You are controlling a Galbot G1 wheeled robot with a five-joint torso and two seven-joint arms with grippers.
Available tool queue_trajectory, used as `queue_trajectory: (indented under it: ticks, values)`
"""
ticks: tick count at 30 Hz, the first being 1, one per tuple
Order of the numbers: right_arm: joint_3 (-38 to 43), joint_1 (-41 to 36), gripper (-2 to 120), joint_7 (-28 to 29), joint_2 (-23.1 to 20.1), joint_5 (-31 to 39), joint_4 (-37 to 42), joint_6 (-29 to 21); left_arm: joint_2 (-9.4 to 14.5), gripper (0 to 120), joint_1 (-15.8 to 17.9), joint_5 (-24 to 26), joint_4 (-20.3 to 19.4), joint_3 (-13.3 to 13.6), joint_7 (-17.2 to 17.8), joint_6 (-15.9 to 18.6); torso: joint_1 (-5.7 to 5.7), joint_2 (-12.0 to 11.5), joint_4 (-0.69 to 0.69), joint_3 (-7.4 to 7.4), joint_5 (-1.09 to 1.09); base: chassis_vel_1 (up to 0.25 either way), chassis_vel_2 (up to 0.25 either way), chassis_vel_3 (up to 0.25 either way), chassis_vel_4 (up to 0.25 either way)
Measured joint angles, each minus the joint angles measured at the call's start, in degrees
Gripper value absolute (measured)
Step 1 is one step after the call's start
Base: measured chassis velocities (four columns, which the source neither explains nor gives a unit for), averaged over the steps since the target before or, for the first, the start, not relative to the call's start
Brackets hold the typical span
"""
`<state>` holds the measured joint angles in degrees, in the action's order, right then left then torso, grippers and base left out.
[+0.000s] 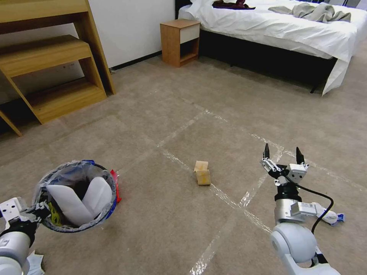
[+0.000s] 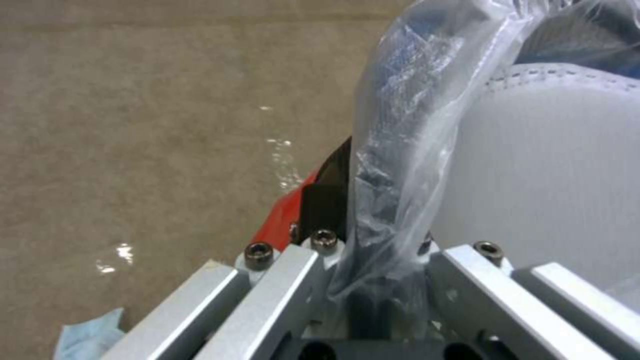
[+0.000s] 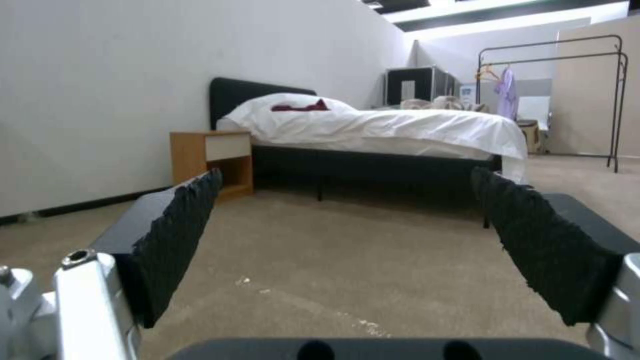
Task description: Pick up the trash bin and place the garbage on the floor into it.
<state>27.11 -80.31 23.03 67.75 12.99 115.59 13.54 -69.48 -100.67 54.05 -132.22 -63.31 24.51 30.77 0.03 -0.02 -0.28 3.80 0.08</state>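
While left gripper (image 1: 38,211) clenched trash bin (image 1: 75,195) rim, right gripper (image 1: 282,153) hovered released; tan paper bag (image 1: 202,172) on floor (image 1: 191,114) likely light, crushable, pinchable at top fold.

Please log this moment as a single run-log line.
left gripper: shut on trash bin rim, lifted | right gripper: open, empty, above floor | slippers: in bin | tan paper bag: on floor
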Motion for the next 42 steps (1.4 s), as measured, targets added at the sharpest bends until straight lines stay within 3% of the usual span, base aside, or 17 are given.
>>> queue_trajectory:
  ticks: [4, 12, 42]
  values:
    - [0.0, 0.46, 91, 0.0, -0.41, 0.47, -0.47, -0.03, -1.29, 2, 1.13, 1.96, 0.58, -2.08, 1.06, 0.87, 0.0, 0.0, 0.0, 0.0, 0.0, 0.0, 0.0, 0.0, 0.0]
    - [-0.35, 1.05, 90, 0.0, -0.43, 0.68, -1.22, -0.12, -3.11, 2, 1.76, 2.44, 0.96, -3.0, 1.62, 1.53, 0.0, 0.0, 0.0, 0.0, 0.0, -0.026, 0.023, 0.027, -0.032]
    - [-1.21, 1.1, 93, 0.0, 0.24, 0.53, -1.86, 0.19, -2.76, 2, 1.89, 2.86, 1.63, -3.82, 1.78, 1.33, 0.0, 0.0, 0.0, 0.0, 0.0, -0.024, 0.024, 0.024, -0.022]
